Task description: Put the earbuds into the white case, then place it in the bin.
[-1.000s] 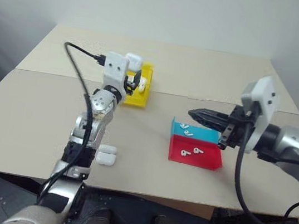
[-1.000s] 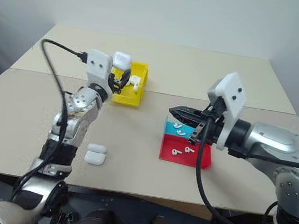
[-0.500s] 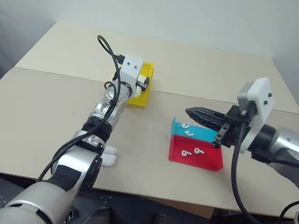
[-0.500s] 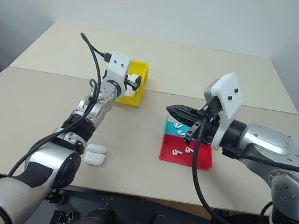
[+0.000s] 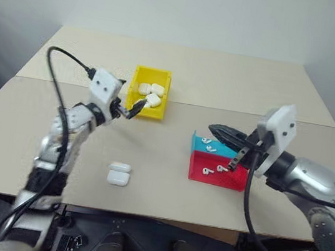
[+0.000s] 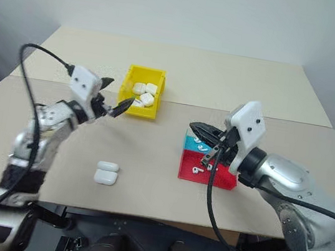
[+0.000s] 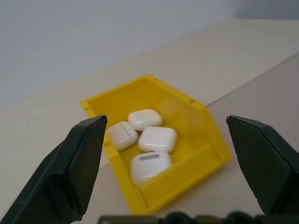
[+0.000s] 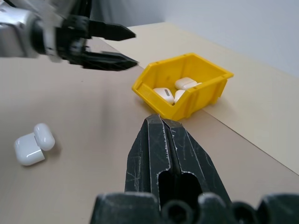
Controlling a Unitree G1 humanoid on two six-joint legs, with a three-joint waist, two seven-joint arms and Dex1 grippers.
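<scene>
Now left tool (image 6: 116, 97) (fingers spread) hangs beside bin (image 6: 127, 88); right tool (image 6: 197, 129) pressed together.

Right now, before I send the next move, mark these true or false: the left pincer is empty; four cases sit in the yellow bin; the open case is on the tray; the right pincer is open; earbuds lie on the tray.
1. Left pincer is empty: true, open, short of the bin.
2. Four cases in the bin: true.
3. Open case on the tray: false, it lies on the table.
4. Right pincer open: false, shut.
5. Earbuds on the tray: true.
</scene>
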